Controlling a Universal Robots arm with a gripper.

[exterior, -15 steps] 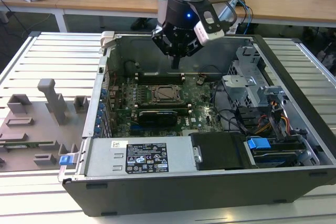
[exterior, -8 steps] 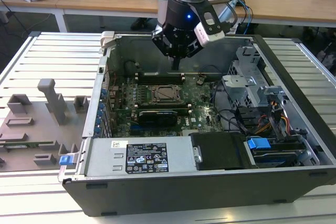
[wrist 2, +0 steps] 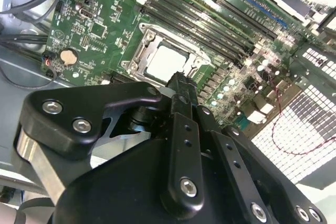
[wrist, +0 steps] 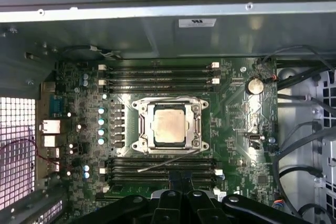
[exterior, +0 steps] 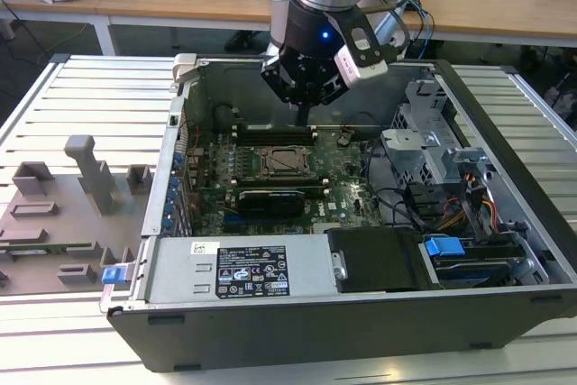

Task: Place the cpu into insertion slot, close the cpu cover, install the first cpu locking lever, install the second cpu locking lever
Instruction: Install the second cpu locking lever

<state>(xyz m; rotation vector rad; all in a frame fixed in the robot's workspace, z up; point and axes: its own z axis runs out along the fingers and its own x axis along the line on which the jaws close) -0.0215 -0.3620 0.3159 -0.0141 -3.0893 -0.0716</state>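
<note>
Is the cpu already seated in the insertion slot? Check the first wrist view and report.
Yes, the cpu lies flat inside the insertion slot, its silver top showing through the window of the cpu cover.

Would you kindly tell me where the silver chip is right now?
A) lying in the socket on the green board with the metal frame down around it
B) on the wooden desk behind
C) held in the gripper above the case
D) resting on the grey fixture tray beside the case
A: in both wrist views the chip lies in the socket, framed by the metal frame, while the gripper hangs above the board.
</note>
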